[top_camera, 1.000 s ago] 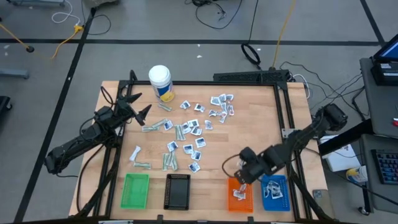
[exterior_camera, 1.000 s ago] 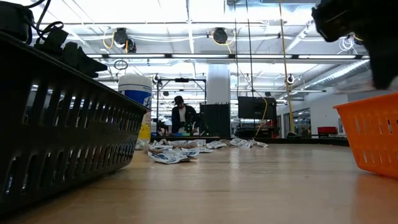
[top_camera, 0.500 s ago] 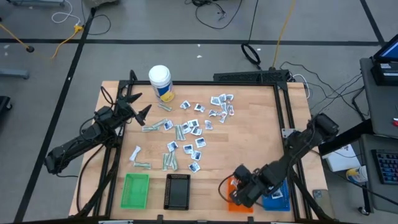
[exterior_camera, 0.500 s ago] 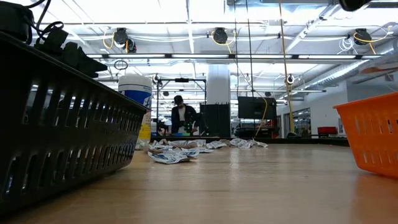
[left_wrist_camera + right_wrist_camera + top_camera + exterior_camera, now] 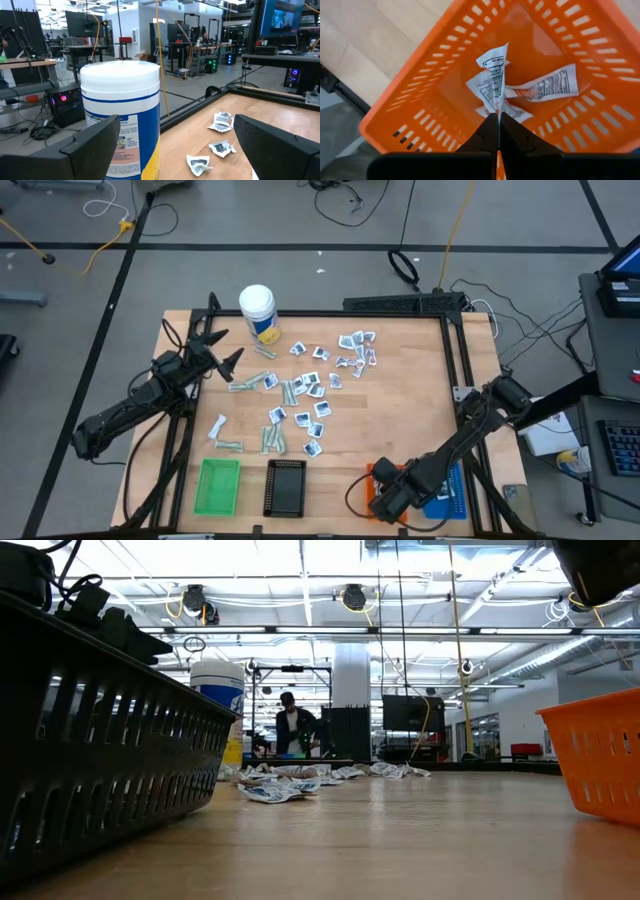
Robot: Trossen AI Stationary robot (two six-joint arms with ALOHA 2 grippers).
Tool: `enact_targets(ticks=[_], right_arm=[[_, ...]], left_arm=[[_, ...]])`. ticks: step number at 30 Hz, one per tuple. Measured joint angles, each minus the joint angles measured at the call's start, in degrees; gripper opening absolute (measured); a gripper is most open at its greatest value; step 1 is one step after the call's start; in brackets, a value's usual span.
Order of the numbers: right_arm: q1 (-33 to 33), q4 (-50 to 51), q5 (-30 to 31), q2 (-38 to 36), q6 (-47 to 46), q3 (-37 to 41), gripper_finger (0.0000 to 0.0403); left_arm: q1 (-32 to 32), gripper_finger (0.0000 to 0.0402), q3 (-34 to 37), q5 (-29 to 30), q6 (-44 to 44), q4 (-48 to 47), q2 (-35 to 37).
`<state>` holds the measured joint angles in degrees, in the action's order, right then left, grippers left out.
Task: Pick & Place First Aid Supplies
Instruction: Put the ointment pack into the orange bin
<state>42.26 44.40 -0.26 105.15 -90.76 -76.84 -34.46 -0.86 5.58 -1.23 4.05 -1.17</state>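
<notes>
The first aid supplies (image 5: 310,385) lie scattered on the middle of the wooden table; the low view shows them as a small heap (image 5: 290,780). My right gripper (image 5: 385,498) hangs over the orange tray (image 5: 372,478) at the near edge, shut on a white sachet with black print (image 5: 494,75). A few more such sachets (image 5: 545,87) lie flat on the tray's floor. My left gripper (image 5: 220,350) waits open at the far left, level, facing the white bottle (image 5: 122,115). My right gripper pinches one edge of the sachet (image 5: 497,111) between its two fingertips. The fingers point steeply down from above. The sachet shows edge-on and sticks out past the fingertips toward the tray's floor, over the sachets lying there; whether it touches them I cannot tell.
Green (image 5: 218,486), black (image 5: 287,487) and blue (image 5: 445,492) trays stand in a row with the orange one along the near edge. The bottle (image 5: 258,312) stands at the far left. In the low view the black tray's wall (image 5: 100,740) fills the left side.
My right gripper has moved toward the table's near edge and down, staying shut on the sachet, and now hangs over the orange tray.
</notes>
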Motion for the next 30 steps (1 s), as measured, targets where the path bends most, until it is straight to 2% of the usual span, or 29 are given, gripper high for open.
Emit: enact_targets(ticks=[11,14,18,23,26,30], right_arm=[[-0.64,-1.63,-0.13,-0.55,3.98,0.02,0.0019],[-1.39,-1.67,-0.23,-0.55,5.17,0.02,0.0043],[-2.52,-1.34,-1.32,-0.55,7.31,0.07,0.0095],[-4.29,0.14,-1.36,-2.18,14.59,0.13,0.0156],[-5.98,2.37,-1.33,-4.37,19.96,0.11,0.0172],[-8.53,6.57,-1.07,-7.26,28.65,0.11,0.0174]], left_arm=[[0.00,0.0397,0.00,-0.01,0.00,0.00,0.00],[-0.02,0.0397,0.00,0.00,0.00,0.00,0.00],[-0.02,0.0397,-0.01,0.00,0.00,0.01,0.00],[0.00,0.0397,-0.02,0.00,0.00,0.00,0.00],[-0.02,0.0397,0.00,-0.02,0.00,0.00,0.00],[-0.02,0.0397,-0.02,-0.02,0.00,0.00,0.00]])
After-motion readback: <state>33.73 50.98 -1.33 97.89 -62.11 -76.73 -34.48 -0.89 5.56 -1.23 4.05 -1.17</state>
